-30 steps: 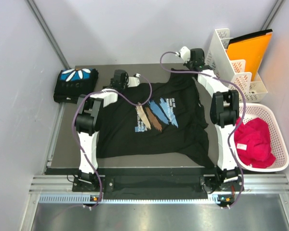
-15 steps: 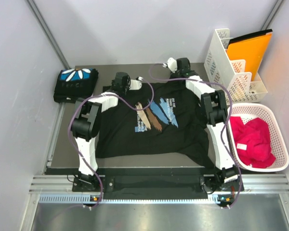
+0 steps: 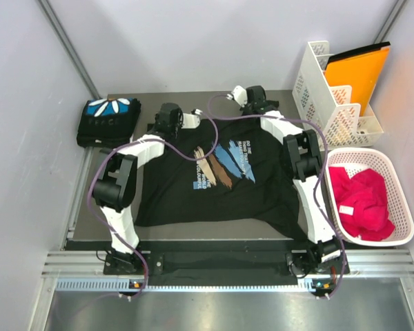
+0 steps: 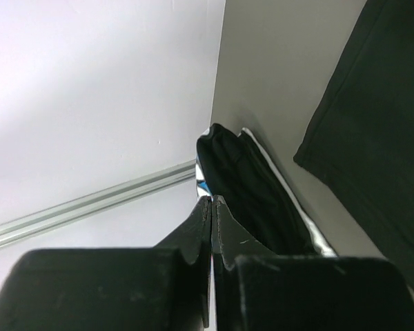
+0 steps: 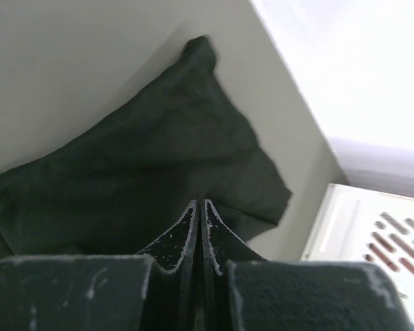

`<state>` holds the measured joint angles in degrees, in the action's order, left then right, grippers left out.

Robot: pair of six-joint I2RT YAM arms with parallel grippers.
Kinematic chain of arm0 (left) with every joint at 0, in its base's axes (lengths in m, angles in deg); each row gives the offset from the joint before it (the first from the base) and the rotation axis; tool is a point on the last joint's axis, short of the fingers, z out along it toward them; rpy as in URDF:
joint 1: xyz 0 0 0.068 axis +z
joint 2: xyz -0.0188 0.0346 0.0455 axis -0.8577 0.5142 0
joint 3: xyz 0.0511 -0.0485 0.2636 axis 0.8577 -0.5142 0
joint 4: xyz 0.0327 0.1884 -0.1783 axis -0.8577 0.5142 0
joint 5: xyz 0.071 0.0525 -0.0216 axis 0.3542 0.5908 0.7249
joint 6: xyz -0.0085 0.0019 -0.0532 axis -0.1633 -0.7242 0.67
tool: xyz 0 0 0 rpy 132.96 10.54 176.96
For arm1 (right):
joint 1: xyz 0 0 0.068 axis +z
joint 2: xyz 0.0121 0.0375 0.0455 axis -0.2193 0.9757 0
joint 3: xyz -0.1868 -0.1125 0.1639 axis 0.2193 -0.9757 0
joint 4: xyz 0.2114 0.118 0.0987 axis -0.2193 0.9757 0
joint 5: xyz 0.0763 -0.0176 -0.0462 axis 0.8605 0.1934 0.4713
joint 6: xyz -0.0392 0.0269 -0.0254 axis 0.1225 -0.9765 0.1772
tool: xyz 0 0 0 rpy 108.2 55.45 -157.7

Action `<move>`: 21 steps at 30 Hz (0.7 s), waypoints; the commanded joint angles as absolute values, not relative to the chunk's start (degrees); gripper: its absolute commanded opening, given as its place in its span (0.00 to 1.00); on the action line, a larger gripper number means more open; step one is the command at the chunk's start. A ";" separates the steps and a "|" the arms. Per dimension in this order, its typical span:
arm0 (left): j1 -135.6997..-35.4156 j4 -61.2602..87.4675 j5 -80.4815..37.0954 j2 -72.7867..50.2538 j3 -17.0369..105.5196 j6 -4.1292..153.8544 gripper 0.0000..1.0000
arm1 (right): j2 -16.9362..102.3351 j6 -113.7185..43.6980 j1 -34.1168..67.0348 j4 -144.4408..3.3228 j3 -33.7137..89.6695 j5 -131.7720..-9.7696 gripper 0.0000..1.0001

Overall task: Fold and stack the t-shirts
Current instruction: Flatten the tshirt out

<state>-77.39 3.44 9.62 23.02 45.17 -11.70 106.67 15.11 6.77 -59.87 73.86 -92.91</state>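
Jaws pressed together on left gripper [image 4: 212, 201] and right gripper [image 5: 199, 204], no cloth visibly pinched. The spread shirt [image 3: 193, 196] lies right of the left one, with its sleeve under the right one; the folded shirt [image 3: 100, 125] is to the left. Best to open both and pinch the shoulders evenly.

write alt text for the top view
A black t-shirt with a blue-and-tan print lies spread on a grey table, the left hand and right hand shut near its far edge. A folded shirt sits far left; a basket of red cloth, right.
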 commanded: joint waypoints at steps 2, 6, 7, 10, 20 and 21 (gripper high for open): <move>-77.60 4.48 10.47 16.43 43.27 -12.30 0.00 | 109.36 13.90 7.63 -60.43 75.92 -94.06 0.00; -77.78 6.58 10.65 13.36 42.03 -12.22 0.00 | 109.89 14.87 8.34 -59.47 76.09 -94.14 0.00; -77.78 6.68 10.65 12.82 41.77 -12.13 0.00 | 109.98 15.04 8.51 -59.38 76.01 -94.14 0.00; -77.95 7.73 11.44 11.07 40.80 -11.34 0.00 | 110.42 15.48 9.04 -59.03 76.01 -94.23 0.00; -78.31 9.49 12.15 8.95 39.66 -11.07 0.00 | 112.96 24.27 10.45 -63.59 76.79 -91.95 0.00; -78.39 9.58 11.80 9.21 39.83 -10.99 0.00 | 113.23 25.93 10.53 -64.29 77.32 -91.16 0.00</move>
